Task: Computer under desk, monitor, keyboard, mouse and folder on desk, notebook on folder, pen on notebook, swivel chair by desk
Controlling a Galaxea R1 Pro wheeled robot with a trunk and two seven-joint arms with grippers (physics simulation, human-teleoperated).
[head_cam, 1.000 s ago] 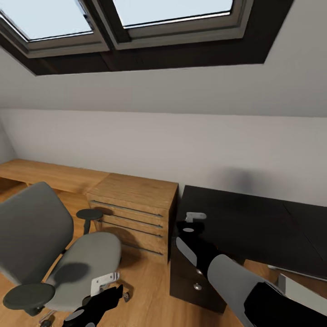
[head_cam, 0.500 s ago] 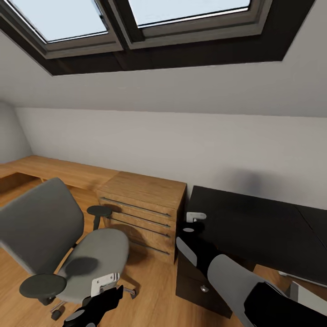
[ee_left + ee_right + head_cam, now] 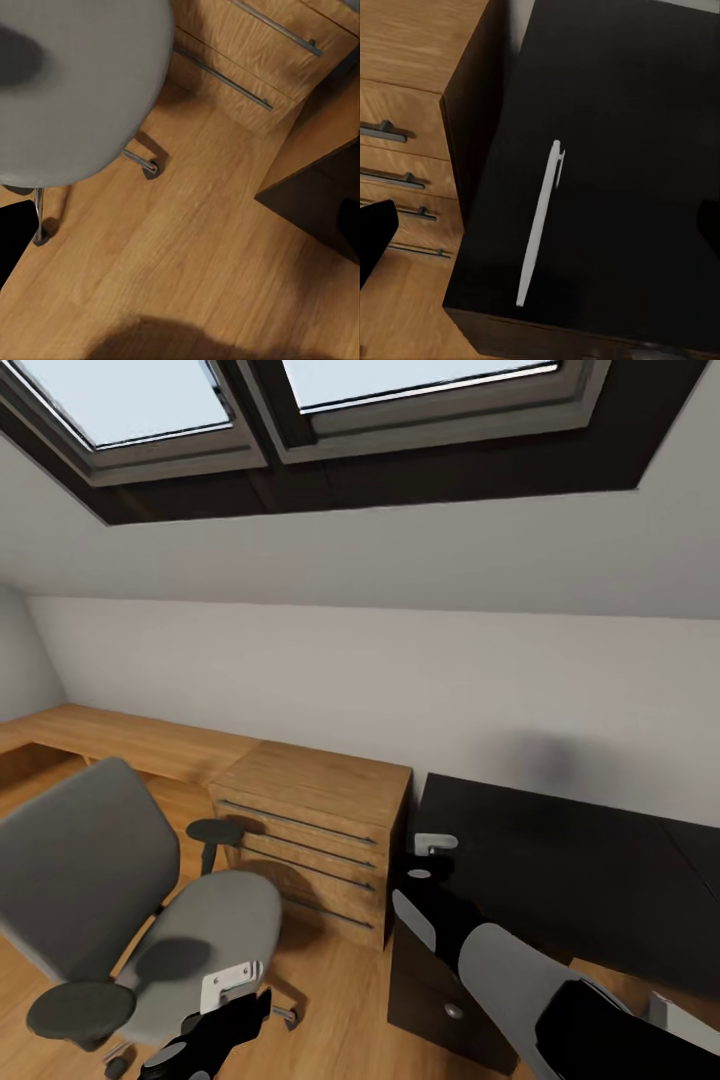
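- From the head camera I see the grey swivel chair [image 3: 150,920] standing on the wooden floor [image 3: 330,1000], with its seat bare and one round armrest near the wooden drawer unit [image 3: 310,840].
- The drawer unit sits against the white wall, just beside the black desk [image 3: 560,860], which lies to its right.
- A long low wooden bench [image 3: 110,740] runs along the wall behind the chair, under the skylight windows [image 3: 300,400].
- My right gripper [image 3: 432,844] hangs over the near-left corner of the desk; its fingers are too small and dark against the desktop for me to tell whether they are apart or together.
- In the right wrist camera a white pen [image 3: 540,225] lies flat on the black desk [image 3: 615,150], close to the edge that meets the drawer unit [image 3: 405,127].
- My left gripper [image 3: 235,985] hovers low beside the chair seat; I cannot tell how its fingers stand either.
- The left wrist camera looks down on the chair seat [image 3: 75,82], a castor leg [image 3: 142,161] and the floor planks [image 3: 195,255].
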